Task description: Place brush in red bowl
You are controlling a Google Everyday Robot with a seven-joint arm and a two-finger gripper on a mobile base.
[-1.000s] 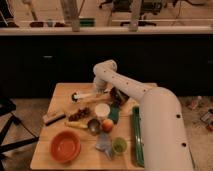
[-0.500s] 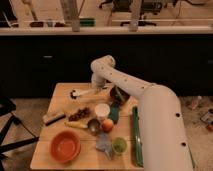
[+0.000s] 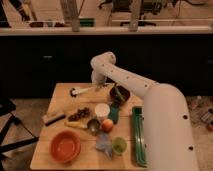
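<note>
The table (image 3: 60,95) is a pale wooden top, with a dark cabinet front behind it and floor showing to its left. The arm (image 3: 130,82) reaches in from the right, bending over the far edge. Its gripper (image 3: 98,85) sits at the back of the table, near the middle of the far edge, at the inner end of the brush (image 3: 86,90). Its fingers are narrow, but whether they are gripping the handle cannot be told.

The brush lies or hangs at the far side of the table, left of the gripper: a slim white handle running roughly sideways, ending in a small rounded head toward the left. Bare wood spreads around it on the left and in front.

The red bowl (image 3: 65,146) stands at the near left corner, close to the front edge, well apart from the brush. It is wide, round, orange-red and plain inside.

Between the two lies a cluttered middle strip: a scrub brush (image 3: 53,118) near the left edge, a dark cluster (image 3: 79,114) beside it, a white cup (image 3: 102,110), a peach (image 3: 107,125) and a small green cup (image 3: 119,145). A maroon bowl (image 3: 120,93) sits just right of the gripper. A long green tray (image 3: 137,135) runs along the right edge, partly behind the arm.
</note>
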